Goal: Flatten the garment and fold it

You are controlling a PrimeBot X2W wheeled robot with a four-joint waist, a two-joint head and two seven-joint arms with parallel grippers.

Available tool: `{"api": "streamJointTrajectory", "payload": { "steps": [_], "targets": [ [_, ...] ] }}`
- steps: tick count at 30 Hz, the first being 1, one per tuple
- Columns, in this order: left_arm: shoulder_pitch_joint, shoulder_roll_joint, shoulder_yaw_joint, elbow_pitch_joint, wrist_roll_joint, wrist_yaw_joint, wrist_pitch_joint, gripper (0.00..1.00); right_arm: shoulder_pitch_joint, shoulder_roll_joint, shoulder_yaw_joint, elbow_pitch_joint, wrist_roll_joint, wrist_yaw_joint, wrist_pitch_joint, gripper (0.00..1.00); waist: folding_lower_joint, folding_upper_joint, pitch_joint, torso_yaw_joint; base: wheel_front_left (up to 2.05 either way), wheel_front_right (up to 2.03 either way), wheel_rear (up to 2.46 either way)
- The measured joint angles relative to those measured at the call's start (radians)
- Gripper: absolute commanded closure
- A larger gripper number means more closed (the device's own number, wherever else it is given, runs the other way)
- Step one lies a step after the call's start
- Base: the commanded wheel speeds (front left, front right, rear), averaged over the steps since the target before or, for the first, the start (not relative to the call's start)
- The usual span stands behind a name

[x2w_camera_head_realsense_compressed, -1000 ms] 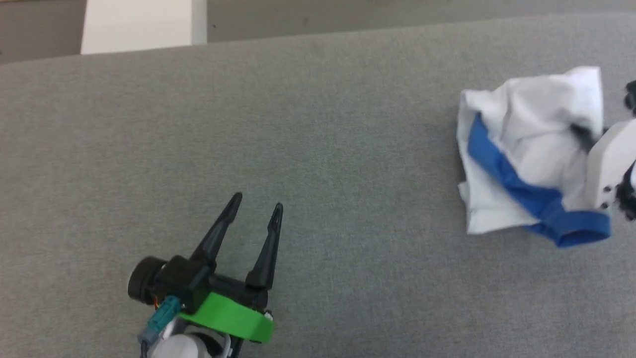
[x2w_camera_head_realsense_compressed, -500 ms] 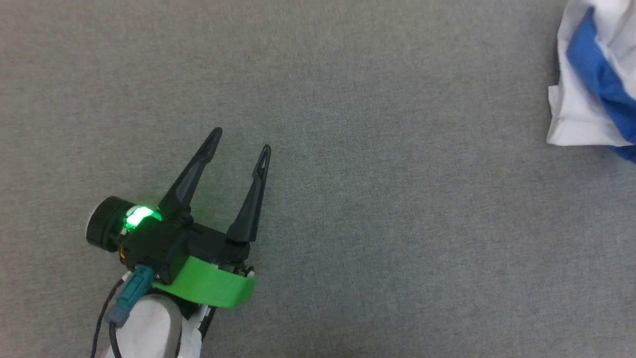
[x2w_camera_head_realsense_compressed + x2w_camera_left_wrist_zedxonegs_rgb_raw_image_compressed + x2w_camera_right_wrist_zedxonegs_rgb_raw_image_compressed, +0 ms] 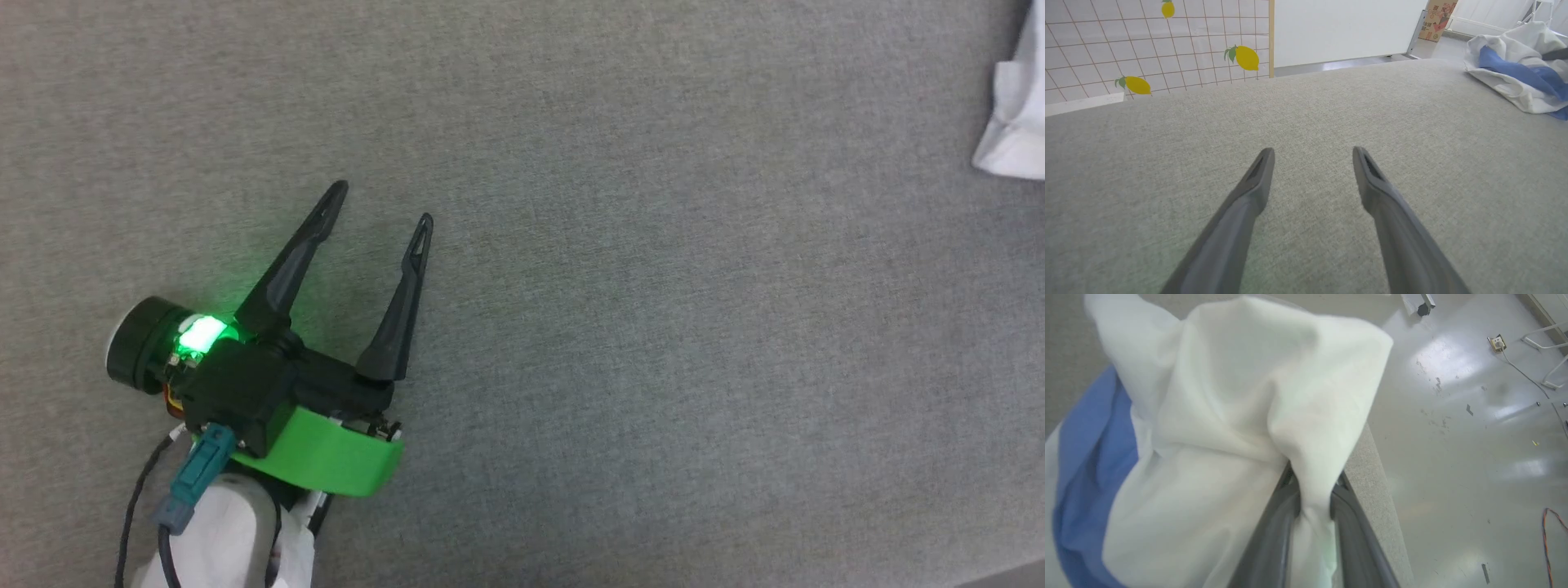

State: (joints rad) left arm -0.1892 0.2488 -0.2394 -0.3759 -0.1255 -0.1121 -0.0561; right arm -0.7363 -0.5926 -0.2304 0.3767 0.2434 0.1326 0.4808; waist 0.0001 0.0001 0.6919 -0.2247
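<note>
The head view has swung since a second ago. The bunched garment, then in full sight at the right, now shows as a white corner at the right edge; that is the camera's shift and also the cloth's. The left tool appears higher and further left in that view, hanging over bare grey bench with its two dark fingers spread wide and nothing between them. A green lamp at its base glows, which was dark a second ago.

In the left wrist view the left tool points across the bench, and the garment lies crumpled well apart, near the far right edge, with a blue band showing among the white folds.

In the right wrist view the right tool is nearly closed, pinching a fold of the garment's white cloth. The fabric rises in a peak above the fingers, a blue part hangs at the left, and the bench edge and glossy floor lie beyond.
</note>
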Motion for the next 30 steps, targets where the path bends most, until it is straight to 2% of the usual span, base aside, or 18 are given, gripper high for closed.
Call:
{"api": "streamJointTrajectory", "payload": {
  "steps": [11, 12, 13, 15, 16, 30],
  "targets": [
    [-0.019, 0.023, -0.005, -0.047, 0.021, 0.000, 0.029, 0.00, -0.027, 0.008, -0.030, 0.130, -0.023, 0.000, -0.087, 1.00, -0.0001, 0.0000, 0.063, -0.026, 0.00, 0.00, 0.00],
    [-0.020, 0.026, -0.005, -0.052, 0.022, 0.000, 0.030, 0.00, -0.034, 0.008, -0.030, 0.140, -0.026, 0.000, -0.095, 0.94, -0.0001, 0.0000, 0.066, -0.026, 0.00, 0.00, 0.00],
    [-0.022, 0.028, -0.005, -0.056, 0.023, 0.000, 0.034, 0.00, -0.043, 0.008, -0.030, 0.151, -0.031, 0.000, -0.103, 0.79, -0.0001, 0.0000, 0.069, -0.026, 0.00, 0.00, 0.00],
    [-0.024, 0.031, -0.006, -0.061, 0.024, 0.000, 0.039, 0.00, -0.058, 0.008, -0.031, 0.174, -0.048, 0.000, -0.127, 0.31, -0.0001, 0.0000, 0.072, -0.026, 0.00, 0.00, 0.00],
    [-0.026, 0.031, -0.007, -0.061, 0.024, 0.002, 0.042, 0.00, -0.064, 0.008, -0.031, 0.185, -0.054, 0.000, -0.134, 0.00, -0.0001, 0.0000, 0.071, -0.026, 0.00, 0.00, 0.00],
    [-0.029, 0.002, -0.020, 0.043, -0.001, 0.025, -0.025, 0.00, -0.095, -0.020, -0.035, 0.314, -0.086, 0.000, -0.201, 0.00, -0.0001, 0.0000, -0.027, -0.002, 0.00, 0.00, 0.00]
  ]
}}
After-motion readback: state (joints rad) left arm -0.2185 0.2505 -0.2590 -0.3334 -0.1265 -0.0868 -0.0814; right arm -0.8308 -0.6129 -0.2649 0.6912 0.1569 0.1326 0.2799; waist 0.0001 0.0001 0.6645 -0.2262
